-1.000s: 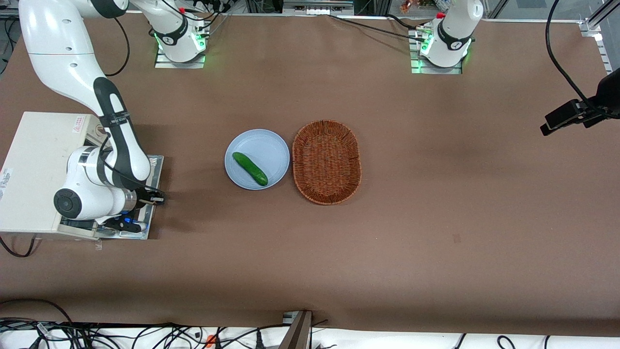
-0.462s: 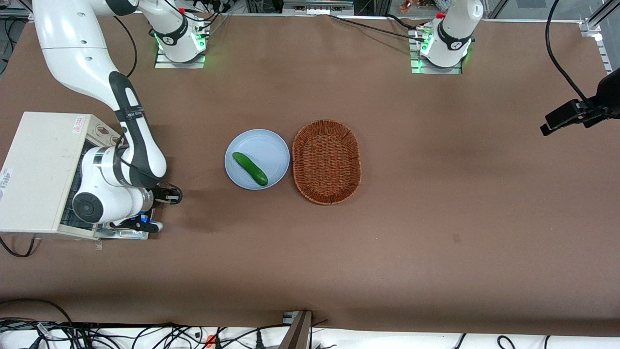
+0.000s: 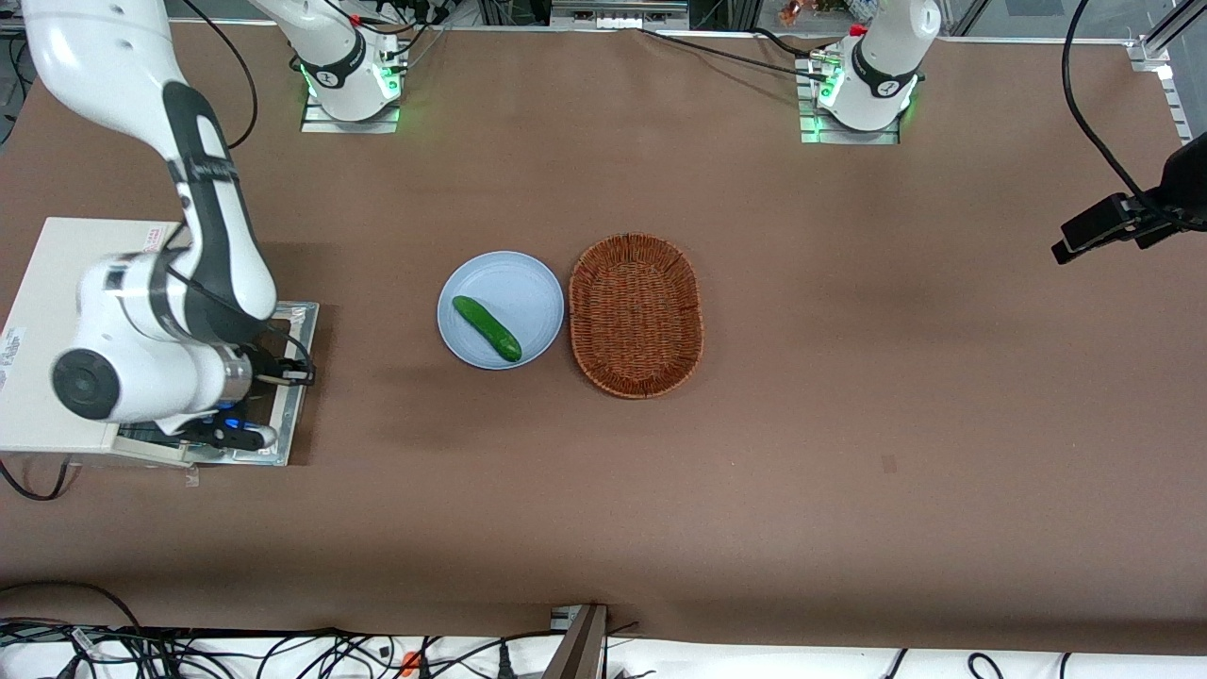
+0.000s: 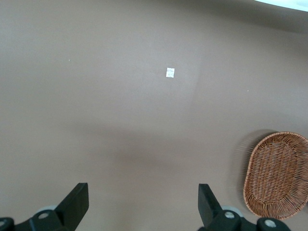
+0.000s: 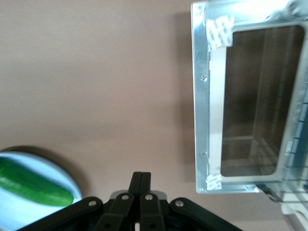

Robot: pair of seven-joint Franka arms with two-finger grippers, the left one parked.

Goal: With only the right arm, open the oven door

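Note:
The cream-white oven (image 3: 66, 311) stands at the working arm's end of the table. The oven door (image 3: 302, 325) lies folded down flat in front of it, its silver frame and dark glass facing up. The door also shows in the right wrist view (image 5: 204, 110), with the wire rack visible beside it. I cannot see its bar handle. The right arm (image 3: 207, 217) reaches over the oven. Its gripper (image 3: 294, 374) hovers above the door's outer edge. In the right wrist view the gripper (image 5: 141, 179) has its fingers pressed together and holds nothing.
A light blue plate (image 3: 514, 283) with a green cucumber (image 3: 487, 328) sits mid-table, toward the parked arm from the door. A brown wicker basket (image 3: 636, 315) stands beside the plate. The plate (image 5: 62, 174) and cucumber (image 5: 33, 185) also show in the right wrist view.
The gripper swung out past the door's edge toward the plate, then came back over the door. The arm's elbow shifted over the oven. The door stayed flat.

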